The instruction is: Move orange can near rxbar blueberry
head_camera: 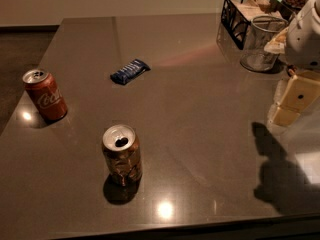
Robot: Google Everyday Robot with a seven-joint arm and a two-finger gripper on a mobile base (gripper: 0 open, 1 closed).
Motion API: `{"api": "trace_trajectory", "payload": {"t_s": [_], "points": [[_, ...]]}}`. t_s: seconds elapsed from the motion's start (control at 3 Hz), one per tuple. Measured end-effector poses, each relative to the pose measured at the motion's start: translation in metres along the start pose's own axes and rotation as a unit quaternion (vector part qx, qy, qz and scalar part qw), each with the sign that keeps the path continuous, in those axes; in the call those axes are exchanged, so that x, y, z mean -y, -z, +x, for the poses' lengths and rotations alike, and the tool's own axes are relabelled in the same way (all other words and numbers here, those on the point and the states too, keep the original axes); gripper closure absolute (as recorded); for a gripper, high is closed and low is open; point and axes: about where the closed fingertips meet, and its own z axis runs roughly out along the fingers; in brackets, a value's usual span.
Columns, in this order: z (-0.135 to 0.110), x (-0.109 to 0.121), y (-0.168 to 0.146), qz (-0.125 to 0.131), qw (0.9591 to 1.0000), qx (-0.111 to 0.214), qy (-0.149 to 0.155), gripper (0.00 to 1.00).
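Grey counter runs wide. Lower centre, the orange can stands upright and untouched. My gripper hangs at the right edge, well apart from it; it is open. Farther up, the blue bar lies flat, a clear target.

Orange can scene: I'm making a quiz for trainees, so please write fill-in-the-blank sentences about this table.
1. The orange can stands ____ on the table.
2. The wrapper of the rxbar blueberry is dark ____.
3. The gripper hangs at the ____ edge of the camera view, apart from the orange can.
4. The can with white script is ____.
Missing words: upright, blue, right, red.
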Motion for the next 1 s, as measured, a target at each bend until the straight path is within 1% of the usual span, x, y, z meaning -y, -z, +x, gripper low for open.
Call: {"api": "trace_trajectory", "payload": {"t_s": [0.33,0.67,1.0], "points": [[0.0,0.0,0.0,0.0,1.0,0.0,0.0,0.0],[-0.009,0.002,0.001,-0.006,0.9999,0.016,0.003,0.0],[-0.033,-0.009,-0.001,-0.017,0.9976,0.062,0.025,0.0]]}}
